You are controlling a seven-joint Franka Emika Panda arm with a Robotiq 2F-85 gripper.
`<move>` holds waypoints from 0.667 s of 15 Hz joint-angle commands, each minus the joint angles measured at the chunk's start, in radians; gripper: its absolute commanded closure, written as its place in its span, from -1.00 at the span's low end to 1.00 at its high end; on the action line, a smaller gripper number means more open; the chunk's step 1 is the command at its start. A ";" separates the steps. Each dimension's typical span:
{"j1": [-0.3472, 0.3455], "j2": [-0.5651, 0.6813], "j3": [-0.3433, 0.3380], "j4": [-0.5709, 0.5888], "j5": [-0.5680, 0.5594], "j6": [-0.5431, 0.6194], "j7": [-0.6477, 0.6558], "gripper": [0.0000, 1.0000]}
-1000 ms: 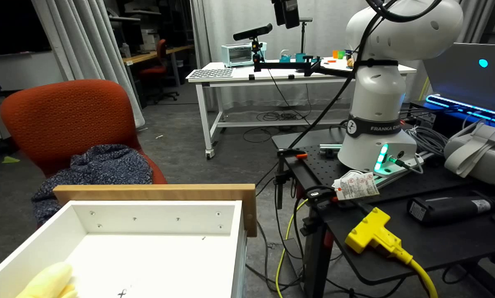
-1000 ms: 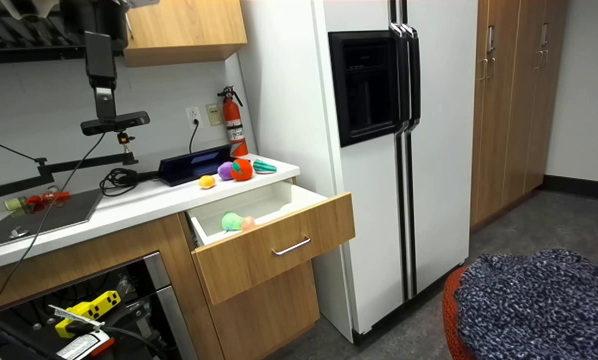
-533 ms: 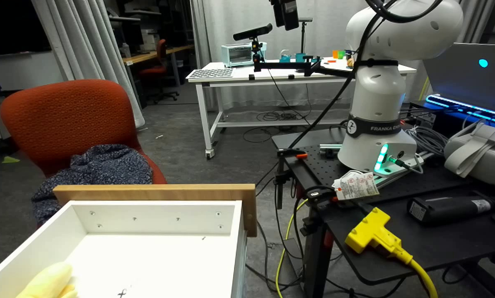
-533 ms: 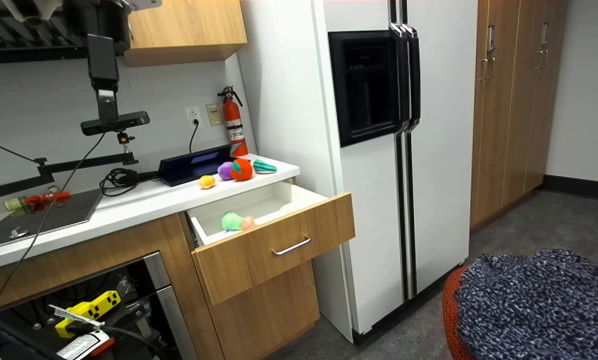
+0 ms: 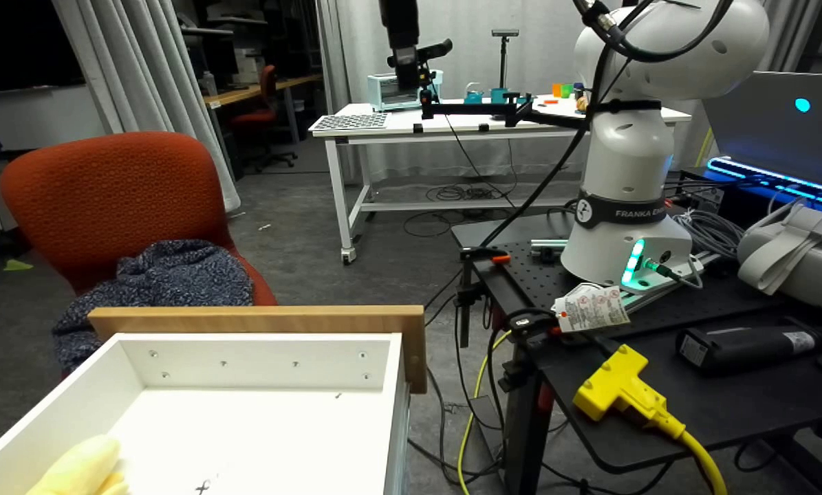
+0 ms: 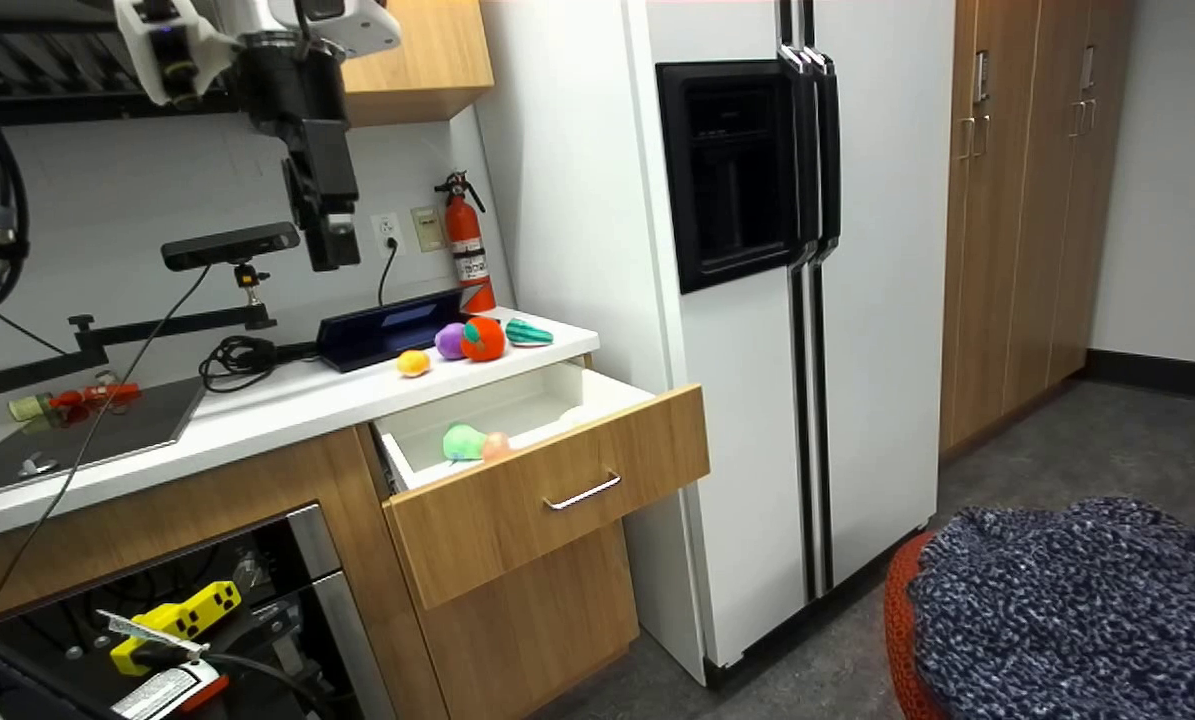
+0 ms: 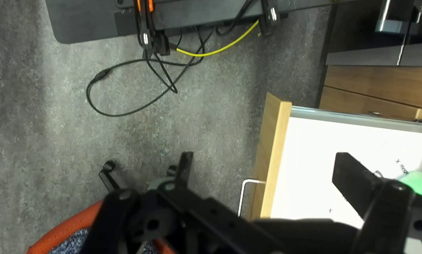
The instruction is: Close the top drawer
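Gripper (image 7: 263,158) and arm (image 5: 634,144) have shifted: in both exterior views the gripper sits lower in frame, and displaced sideways, relative to the earlier pictures.

Top drawer (image 6: 487,525): position unchanged, under the white counter (image 6: 297,400), pulled well out. Wood front with metal handle (image 6: 582,494); white inside. Contents: green toy (image 6: 463,442) just beside a peach-coloured toy (image 6: 495,446); in an exterior view, a yellow soft item (image 5: 80,467) near a side wall. Small dark marks (image 7: 403,169) on the drawer bottom: one is a cross; the rest I cannot read.

Jaws: wide apart in the wrist view. Drawer front and grey floor (image 7: 214,123) show through the gap between the dark fingers (image 7: 355,181); grip is on air only. Gripper hangs high, apart from the drawer.

Text: black band (image 5: 617,212) at the arm's base reads "FRANKA EM", the band curving out of view after it. White tag (image 5: 589,309) by the yellow power block (image 5: 610,381): print too small to read. Same for the label (image 6: 472,266) on the red fire extinguisher (image 6: 464,228) at the back of the counter.

On the counter: orange toy (image 6: 413,363), purple toy (image 6: 449,342) just beside red toy (image 6: 483,340), striped green toy (image 6: 528,333); dark tablet-like device (image 6: 382,332) near them. Refrigerator (image 6: 882,330) stands beside the counter. Red-orange chair (image 5: 108,192), dark speckled cloth (image 5: 177,275) on it, stands beyond the drawer front.
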 commanded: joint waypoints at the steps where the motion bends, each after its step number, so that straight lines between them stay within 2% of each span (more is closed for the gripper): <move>1: -0.016 0.133 0.025 0.077 -0.075 0.095 0.029 -1.00; 3: -0.015 0.181 0.023 0.111 -0.106 0.122 0.045 -1.00; 4: 0.005 0.119 0.005 0.053 -0.079 0.107 0.022 -1.00; 10: 0.005 0.181 0.004 0.101 -0.093 0.119 0.032 -1.00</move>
